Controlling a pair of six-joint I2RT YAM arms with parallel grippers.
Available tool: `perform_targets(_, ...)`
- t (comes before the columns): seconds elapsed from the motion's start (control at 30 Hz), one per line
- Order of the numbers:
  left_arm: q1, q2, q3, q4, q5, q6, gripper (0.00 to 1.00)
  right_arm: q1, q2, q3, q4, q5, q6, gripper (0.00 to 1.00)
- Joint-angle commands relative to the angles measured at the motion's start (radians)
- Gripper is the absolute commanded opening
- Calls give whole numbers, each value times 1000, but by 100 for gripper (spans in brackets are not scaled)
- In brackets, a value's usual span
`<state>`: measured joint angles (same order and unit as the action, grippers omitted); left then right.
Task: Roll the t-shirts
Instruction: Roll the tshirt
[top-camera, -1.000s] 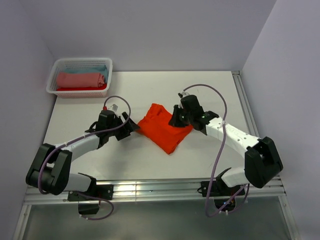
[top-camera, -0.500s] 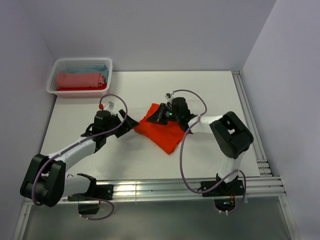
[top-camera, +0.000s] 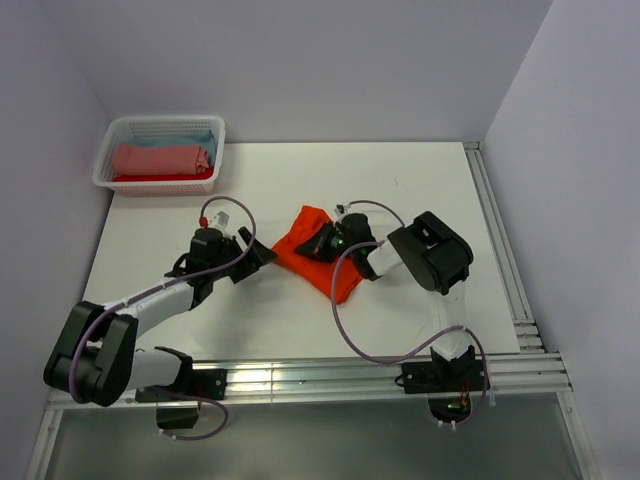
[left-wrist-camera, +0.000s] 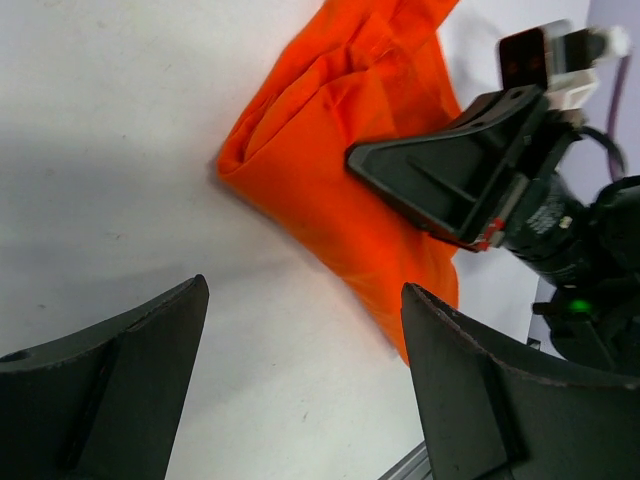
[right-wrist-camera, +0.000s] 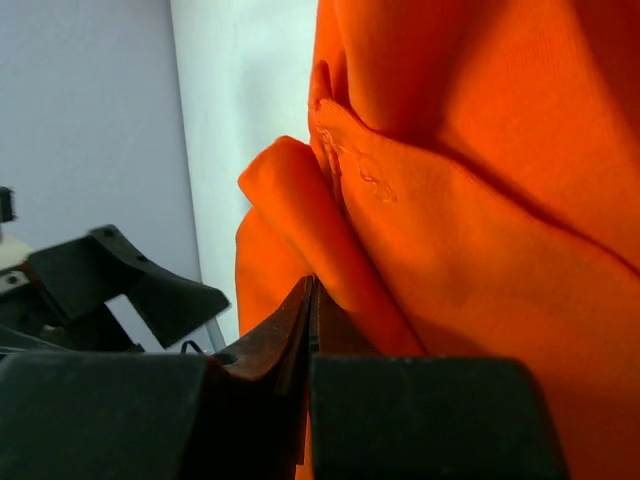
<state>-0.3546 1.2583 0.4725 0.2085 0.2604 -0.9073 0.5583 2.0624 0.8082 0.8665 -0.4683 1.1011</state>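
The bright orange t-shirt (top-camera: 318, 268) lies folded in a rough diamond at the table's middle. It also shows in the left wrist view (left-wrist-camera: 340, 190) and fills the right wrist view (right-wrist-camera: 480, 200). My left gripper (top-camera: 262, 252) is open and empty, just left of the shirt's left corner, its jaws (left-wrist-camera: 300, 340) spread wide over bare table. My right gripper (top-camera: 320, 243) lies low over the shirt's upper middle. Its jaws (right-wrist-camera: 312, 288) are pressed together at a fold of the orange cloth.
A white lattice basket (top-camera: 104, 172) stands at the far left corner. It holds a salmon-pink garment (top-camera: 160, 158), a pale blue one (top-camera: 203, 138) and a red one (top-camera: 150, 179). A metal rail (top-camera: 495, 230) runs along the table's right edge.
My right gripper has moved left from the shirt's right edge over its middle. The shirt's right corner has come in, so it is narrower. My left gripper shifted slightly.
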Motion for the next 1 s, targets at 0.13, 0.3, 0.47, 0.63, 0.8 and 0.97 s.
perform_targets(0.13, 3, 111, -23, 170, 39, -33, 83, -3, -44, 49, -24, 23, -76, 0)
perform_targets(0.3, 2, 191, -12, 229, 22, -45, 82, -8, -212, 63, -171, 25, -202, 5)
perform_targets(0.47, 2, 240, 3, 304, 4, -61, 81, -8, -353, 16, -256, 45, -280, 8)
perform_targets(0.63, 2, 312, 41, 331, 2, -79, 76, -6, -502, -35, -337, 85, -362, 10)
perform_targets(0.8, 2, 387, 78, 342, -1, -94, 64, 5, -622, -67, -477, 129, -493, 20)
perform_targets(0.97, -1, 412, 146, 257, -53, -52, 43, 29, -689, -87, -618, 131, -627, 25)
